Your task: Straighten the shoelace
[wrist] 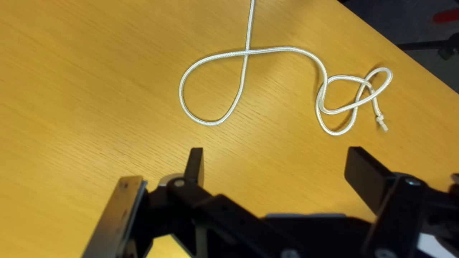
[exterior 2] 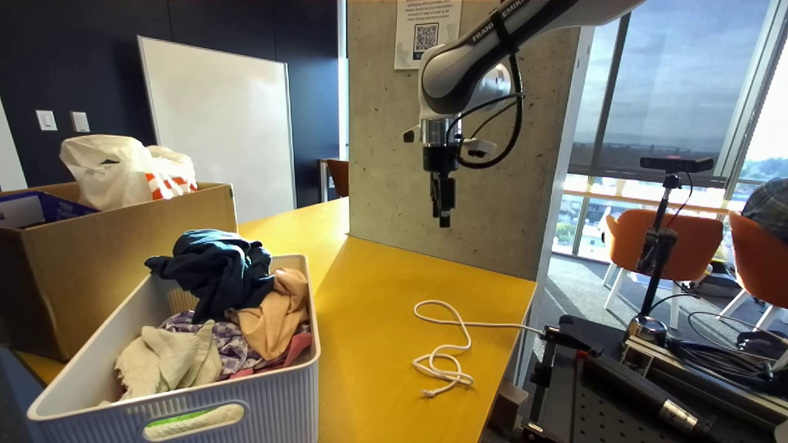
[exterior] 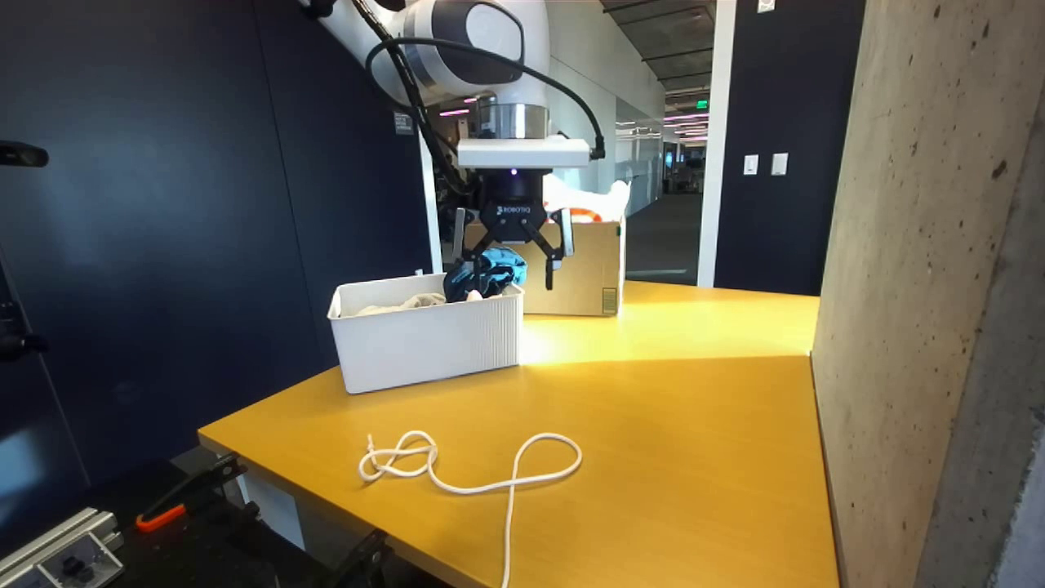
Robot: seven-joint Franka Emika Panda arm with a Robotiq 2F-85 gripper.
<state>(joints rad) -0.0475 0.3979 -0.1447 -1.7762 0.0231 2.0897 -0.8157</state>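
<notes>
Your black, two-fingered mechanical claw [wrist: 276, 154] hangs well above the yellow, wood-grained tabletop [wrist: 89, 89], fingers spread wide and nothing between them. Ahead of the fingertips, toward the top of the wrist view, lies a long, thin, white braided shoelace [wrist: 269, 50], resting on the tabletop and touching neither finger. In an exterior view it sits well in front of a white, ribbed plastic bin [exterior: 429, 343] and runs off at the bottom.

One relation would likely govern any grasp of the shoelace — how the strands lie against the line from fingertip to fingertip. Seen from the wrist, the shoelace's middle run, from the round loop to the tangle with the knotted end [wrist: 380, 118], stretches roughly along that line; the straighter tail [wrist: 250, 25] cuts nearly square to it. You would likely do better to pinch a strand passing across the closing path, such as that tail, or to rotate first — closing along the middle run risks bunching it. Nearest the knotted end is the fingertip at right in the wrist view.
</notes>
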